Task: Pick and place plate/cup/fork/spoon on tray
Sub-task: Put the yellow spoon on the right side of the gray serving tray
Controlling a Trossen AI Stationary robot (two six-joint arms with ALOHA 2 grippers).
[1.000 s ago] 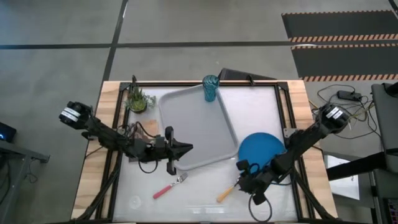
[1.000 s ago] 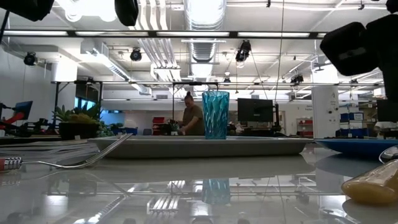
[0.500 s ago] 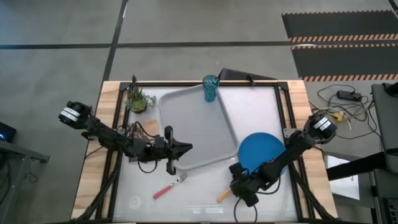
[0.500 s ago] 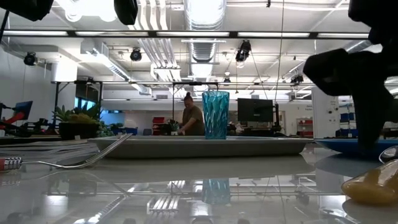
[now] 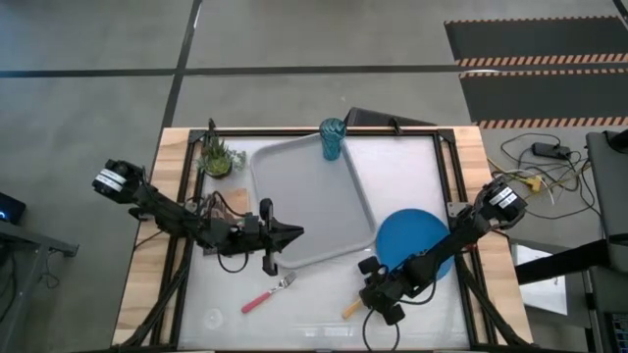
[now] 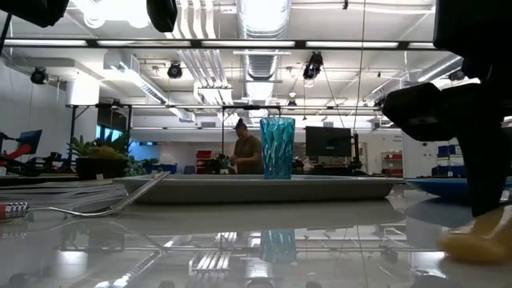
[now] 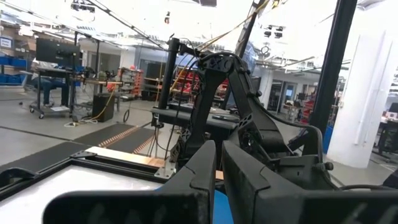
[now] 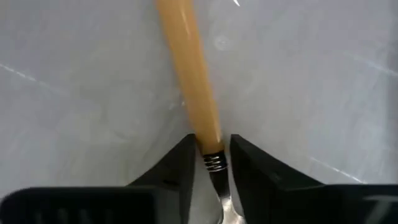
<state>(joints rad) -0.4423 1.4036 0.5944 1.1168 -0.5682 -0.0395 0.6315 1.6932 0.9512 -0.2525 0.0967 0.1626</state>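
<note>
The orange-handled spoon point(image 5: 350, 308) lies flat on the white table near its front edge. My right gripper point(image 5: 371, 292) is down over it and closing on it; its dark body also shows in the low view point(image 6: 480, 120). The pink-handled fork point(image 5: 261, 297) lies flat to the spoon's left. The blue plate point(image 5: 412, 238) rests on the table by the tray's right side. The teal cup point(image 5: 333, 137) stands upright on the far edge of the grey tray point(image 5: 309, 201). My left gripper point(image 5: 292, 233) is shut and empty, level over the tray's near left edge. My right gripper has the spoon, not yet pinched, between its two fingers where the orange handle meets the metal neck point(image 8: 210, 149). The fingers point(image 8: 183, 165) come from above, pointing down, and lie across the spoon. The spoon lies flat on the table.
A small potted plant point(image 5: 218, 157) stands at the far left corner. A dark object point(image 5: 378, 119) lies behind the table's far edge. The metal frame rails run along the table's sides. Bare white table lies between fork and spoon.
My right gripper has gone toward the table's left edge and down onto the spoon, ending over the joint of handle and neck. The spoon has stayed on the table.
</note>
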